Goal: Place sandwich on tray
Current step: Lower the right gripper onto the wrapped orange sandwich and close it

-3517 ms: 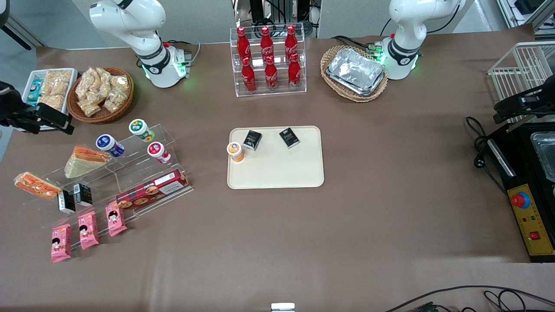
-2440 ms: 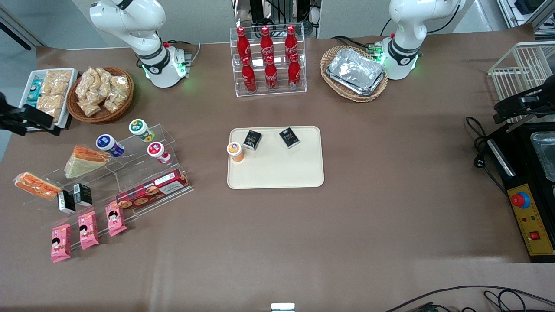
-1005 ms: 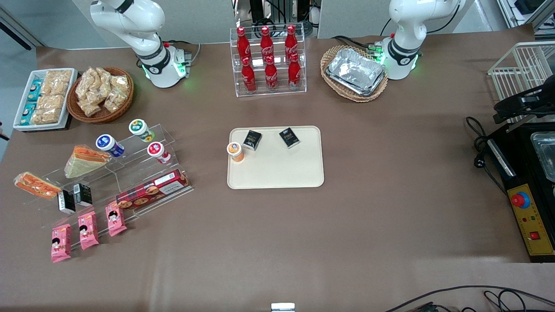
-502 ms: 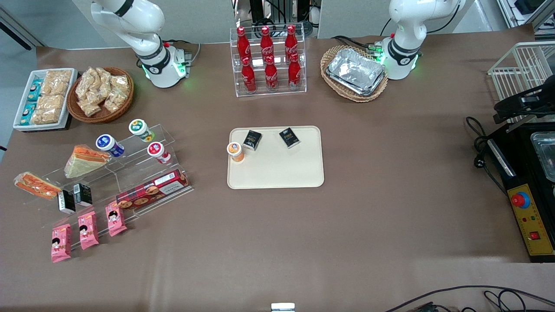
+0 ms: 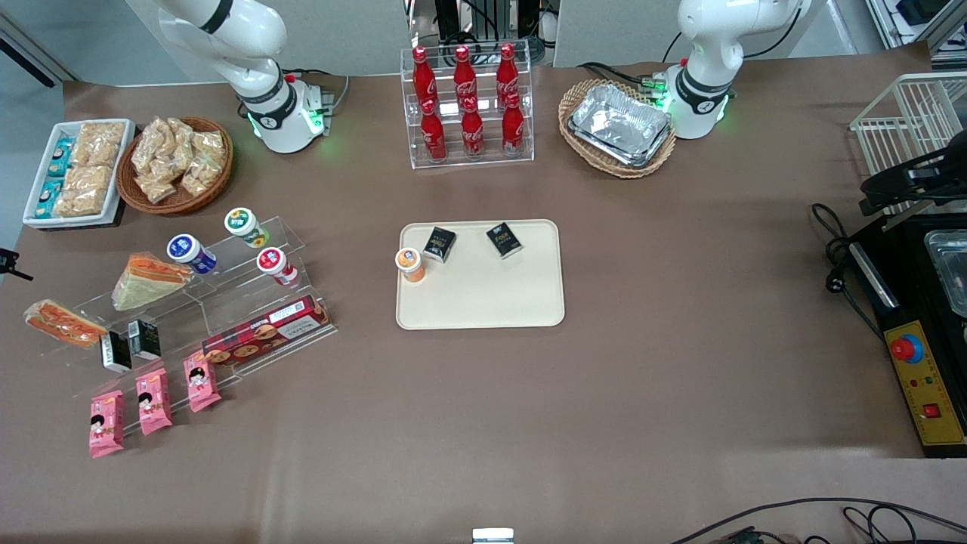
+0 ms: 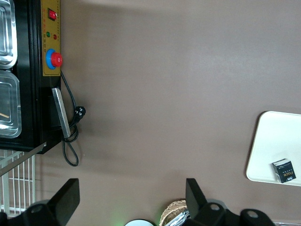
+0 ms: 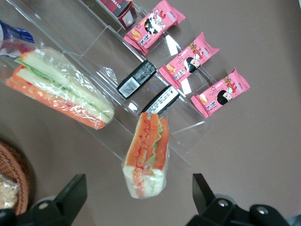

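From the front we see the sandwich [image 5: 63, 323] on the clear display stand [image 5: 227, 302], well apart from the tray [image 5: 483, 302]; our wrist shows the gripper [image 7: 136, 207] spread wide above the sandwich [image 7: 146, 155].

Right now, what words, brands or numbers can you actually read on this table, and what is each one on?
"FOCE", as best it reads: black box on the tray.
White script on the red bottles: too small to read.
Red biscuit box, pink packets, barcode labels on the black cartons: print blurred, unreadable.
The open gripper, over the sandwich, shows no lettering.
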You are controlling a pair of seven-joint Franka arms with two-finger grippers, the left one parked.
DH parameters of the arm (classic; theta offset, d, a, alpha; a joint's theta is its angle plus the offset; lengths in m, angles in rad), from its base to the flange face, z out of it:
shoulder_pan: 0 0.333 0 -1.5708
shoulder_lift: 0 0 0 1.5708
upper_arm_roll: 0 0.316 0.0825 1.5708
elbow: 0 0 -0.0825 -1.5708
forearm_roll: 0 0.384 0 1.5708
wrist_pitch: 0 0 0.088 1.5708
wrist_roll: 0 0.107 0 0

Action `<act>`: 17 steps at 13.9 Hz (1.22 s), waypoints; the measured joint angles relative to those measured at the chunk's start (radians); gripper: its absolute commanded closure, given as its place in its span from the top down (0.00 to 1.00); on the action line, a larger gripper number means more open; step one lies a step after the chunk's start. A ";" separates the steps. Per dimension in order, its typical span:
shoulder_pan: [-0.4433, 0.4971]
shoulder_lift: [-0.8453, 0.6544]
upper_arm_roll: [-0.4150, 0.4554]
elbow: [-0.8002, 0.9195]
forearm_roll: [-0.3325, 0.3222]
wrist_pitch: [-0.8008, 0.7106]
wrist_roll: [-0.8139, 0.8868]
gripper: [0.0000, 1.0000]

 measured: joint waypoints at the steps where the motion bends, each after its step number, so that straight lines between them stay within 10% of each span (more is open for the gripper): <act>1: 0.000 0.009 0.000 0.000 0.003 0.008 -0.013 1.00; 17: -0.026 0.035 -0.003 -0.188 0.013 0.268 -0.075 1.00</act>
